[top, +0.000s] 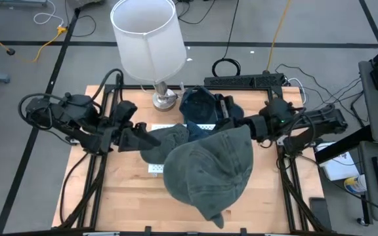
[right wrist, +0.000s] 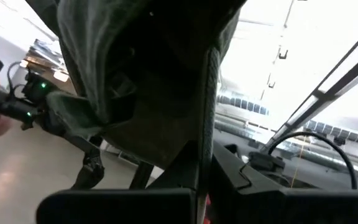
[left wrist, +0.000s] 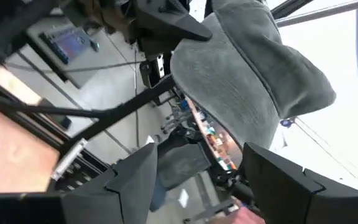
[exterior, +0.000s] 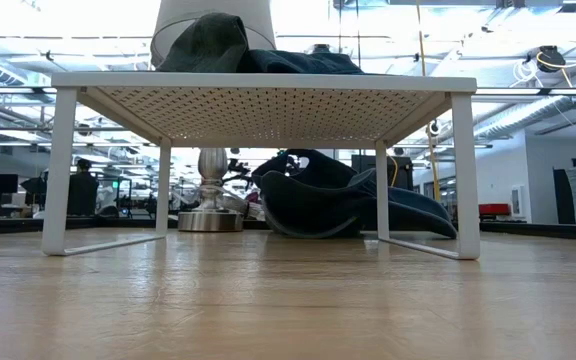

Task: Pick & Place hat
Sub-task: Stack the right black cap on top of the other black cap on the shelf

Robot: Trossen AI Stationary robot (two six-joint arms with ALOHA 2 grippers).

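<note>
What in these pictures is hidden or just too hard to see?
- High view: the green hat, held up near the camera, covers much of the white rack and the right gripper's tip.
- Low view: neither gripper shows; the rack top hides all but the crowns of the hats lying on it.
- Right wrist view: the right gripper is shut on the hat, which blocks the table.
- Left wrist view: past the open left gripper the background is blurred.

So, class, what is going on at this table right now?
The right claw is shut on a grey-green cap, holding it up above the wooden table. The left claw is open beside it, holding nothing. Another cap already lies on the white rack, and a dark blue one lies by the lamp.
</note>
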